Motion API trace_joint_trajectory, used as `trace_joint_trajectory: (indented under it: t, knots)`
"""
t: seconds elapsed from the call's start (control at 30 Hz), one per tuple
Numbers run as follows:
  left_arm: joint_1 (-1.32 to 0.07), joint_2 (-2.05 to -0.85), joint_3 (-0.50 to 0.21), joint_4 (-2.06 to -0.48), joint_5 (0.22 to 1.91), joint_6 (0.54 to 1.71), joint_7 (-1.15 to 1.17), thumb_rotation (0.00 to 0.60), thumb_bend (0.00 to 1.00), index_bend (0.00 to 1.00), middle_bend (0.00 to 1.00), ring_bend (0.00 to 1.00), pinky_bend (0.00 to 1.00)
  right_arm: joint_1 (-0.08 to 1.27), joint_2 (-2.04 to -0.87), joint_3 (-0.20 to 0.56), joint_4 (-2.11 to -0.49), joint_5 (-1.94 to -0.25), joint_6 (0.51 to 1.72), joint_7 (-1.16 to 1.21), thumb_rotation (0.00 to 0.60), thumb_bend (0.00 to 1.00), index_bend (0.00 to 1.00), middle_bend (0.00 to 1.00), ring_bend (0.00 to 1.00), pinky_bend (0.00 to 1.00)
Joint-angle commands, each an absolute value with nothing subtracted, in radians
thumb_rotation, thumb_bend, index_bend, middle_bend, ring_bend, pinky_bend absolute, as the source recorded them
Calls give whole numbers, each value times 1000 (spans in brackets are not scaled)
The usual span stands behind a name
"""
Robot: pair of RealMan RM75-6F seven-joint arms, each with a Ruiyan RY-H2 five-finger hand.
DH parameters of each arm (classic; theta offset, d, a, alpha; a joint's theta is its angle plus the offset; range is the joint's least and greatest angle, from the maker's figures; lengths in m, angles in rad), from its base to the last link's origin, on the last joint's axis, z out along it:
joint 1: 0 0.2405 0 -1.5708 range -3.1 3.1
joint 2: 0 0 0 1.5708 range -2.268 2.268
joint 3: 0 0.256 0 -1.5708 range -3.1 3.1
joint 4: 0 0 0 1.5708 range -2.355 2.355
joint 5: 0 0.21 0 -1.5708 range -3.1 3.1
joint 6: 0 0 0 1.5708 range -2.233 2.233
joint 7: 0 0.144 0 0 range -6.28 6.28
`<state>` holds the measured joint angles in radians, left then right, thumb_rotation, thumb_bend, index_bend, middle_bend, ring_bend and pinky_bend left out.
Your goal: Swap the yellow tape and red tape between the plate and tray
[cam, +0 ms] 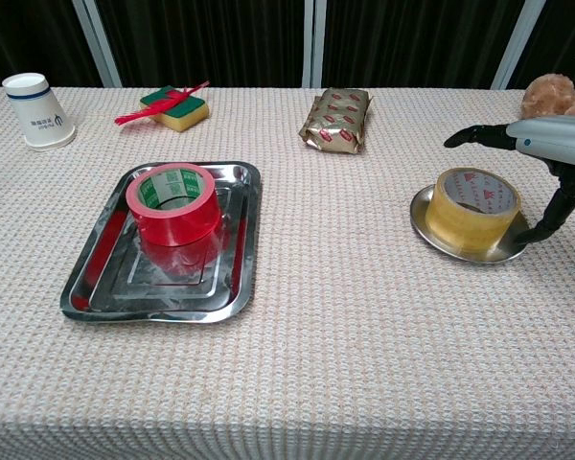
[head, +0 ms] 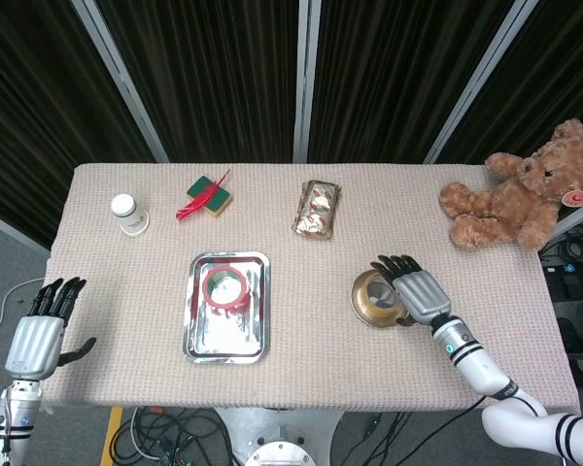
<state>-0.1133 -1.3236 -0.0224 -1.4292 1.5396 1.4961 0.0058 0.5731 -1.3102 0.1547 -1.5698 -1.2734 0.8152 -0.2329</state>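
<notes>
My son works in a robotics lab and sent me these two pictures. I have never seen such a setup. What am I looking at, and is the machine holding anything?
It is a two-armed robot with humanlike hands, steered by a person. One picture looks down from its head, the other looks out from its chest, both at one cloth-covered table.

A red tape roll stands in a metal tray; a yellow tape roll sits on a small round plate. The job is to swap them.

The right hand hovers over the yellow tape, fingers spread, gripping nothing yet. The left hand waits open beside the table's edge.

Further back lie a paper cup, a sponge with a red feather on it, a foil-wrapped packet and a teddy bear.
</notes>
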Motion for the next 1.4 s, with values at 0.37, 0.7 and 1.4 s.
trace_joint_trajectory:
  t: [0.37,0.7,1.4]
  knots:
    - [-113,-1326,-21,-1421,1538,1492,-4,600,159,64,60,0,94,616,-1332,137,-1553,-1202,795,-268,600,54,0,182,70,205]
    - [-114,-1321,-22,-1429,1540,1493,0,600,159,64,60,0,94,609,-1329,144,-1563,-1261,888,-222,600,138,258,337,279,394]
    - [-103,-1318,-15,-1423,1542,1504,-16,600,159,64,60,0,93,765,-1441,162,-1630,-1347,805,-190,600,139,278,341,290,410]
